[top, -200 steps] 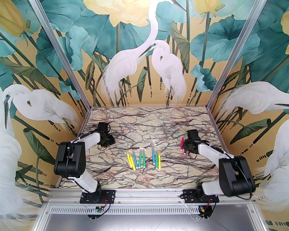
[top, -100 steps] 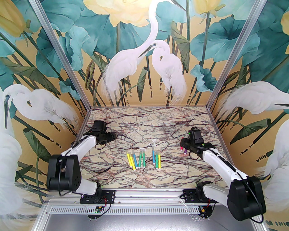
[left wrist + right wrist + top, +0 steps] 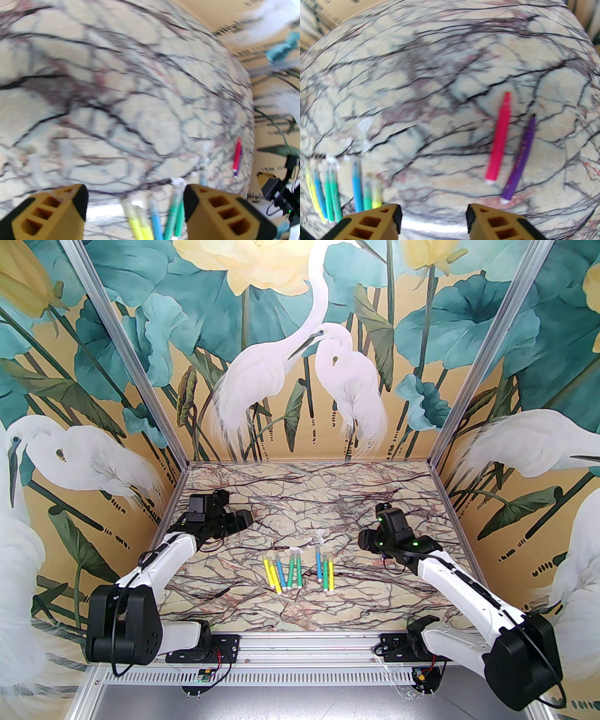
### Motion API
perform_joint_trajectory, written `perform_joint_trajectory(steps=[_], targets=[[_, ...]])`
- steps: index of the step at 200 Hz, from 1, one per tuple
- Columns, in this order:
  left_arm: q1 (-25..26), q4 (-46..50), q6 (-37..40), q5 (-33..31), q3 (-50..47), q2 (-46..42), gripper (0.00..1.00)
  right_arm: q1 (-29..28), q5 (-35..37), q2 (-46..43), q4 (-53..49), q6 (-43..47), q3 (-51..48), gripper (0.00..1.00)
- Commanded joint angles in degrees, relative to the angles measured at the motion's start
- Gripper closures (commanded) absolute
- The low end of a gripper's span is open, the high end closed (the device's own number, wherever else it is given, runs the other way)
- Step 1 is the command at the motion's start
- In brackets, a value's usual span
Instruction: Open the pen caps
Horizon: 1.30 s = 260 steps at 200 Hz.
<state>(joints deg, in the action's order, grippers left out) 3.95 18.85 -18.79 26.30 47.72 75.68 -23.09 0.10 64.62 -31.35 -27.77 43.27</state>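
Two groups of pens lie side by side mid-table: a left group (image 3: 283, 573) of yellow, blue and green ones and a right group (image 3: 325, 573) of blue, green and yellow. Small clear pen caps (image 3: 320, 535) lie loose to the left of them; other caps look seated on the pens' far ends. A pink pen (image 3: 499, 140) and a purple pen (image 3: 520, 159) lie apart with bare tips. My left gripper (image 3: 243, 520) hovers open left of the pens, my right gripper (image 3: 363, 540) open to their right. Nothing sits between either pair of fingers (image 3: 77, 204) (image 3: 396, 215).
The marble tabletop (image 3: 300, 493) is bare toward the back. Painted walls close in the left, right and far sides. In the left wrist view the pink pen (image 3: 237, 155) lies far right, with the right arm (image 3: 279, 194) beyond it.
Both arms have moved, but the grippers are about where they were: the left gripper left of the pens, the right gripper still at the pink and purple pens.
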Motion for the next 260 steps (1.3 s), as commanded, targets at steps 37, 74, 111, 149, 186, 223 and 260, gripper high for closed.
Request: perform_joint_trajectory(steps=[37, 74, 111, 149, 186, 223, 260], targets=[[4.8, -2.4, 0.6, 4.5, -0.6, -4.7, 0.27, -5.4, -3.1, 2.8, -1.6, 0.9, 2.1, 0.48], [6.1, -2.4, 0.2, 4.3, -1.4, -7.1, 0.27, -8.9, -3.1, 5.6, -1.9, -0.2, 2.9, 0.48], [7.6, -1.9, 0.3, 4.0, -1.6, -8.0, 0.26, -12.1, -3.0, 9.0, -1.7, -1.2, 4.1, 0.49], [8.7, -1.9, 1.1, 2.8, -2.1, -8.6, 0.26, -14.4, -2.5, 12.7, -1.1, -2.3, 5.1, 0.50], [8.9, -1.8, 1.2, 2.0, -2.4, -9.2, 0.26, -16.5, -2.1, 16.2, -1.2, -3.7, 6.0, 0.52], [9.1, -1.0, 1.2, 0.6, -2.4, -10.3, 0.26, -18.1, -1.3, 19.3, -1.4, -4.8, 6.3, 0.52], [9.2, -0.9, 1.1, 0.1, -2.6, -11.3, 0.26, -19.7, -1.3, 22.2, -1.5, -5.5, 7.2, 0.52]])
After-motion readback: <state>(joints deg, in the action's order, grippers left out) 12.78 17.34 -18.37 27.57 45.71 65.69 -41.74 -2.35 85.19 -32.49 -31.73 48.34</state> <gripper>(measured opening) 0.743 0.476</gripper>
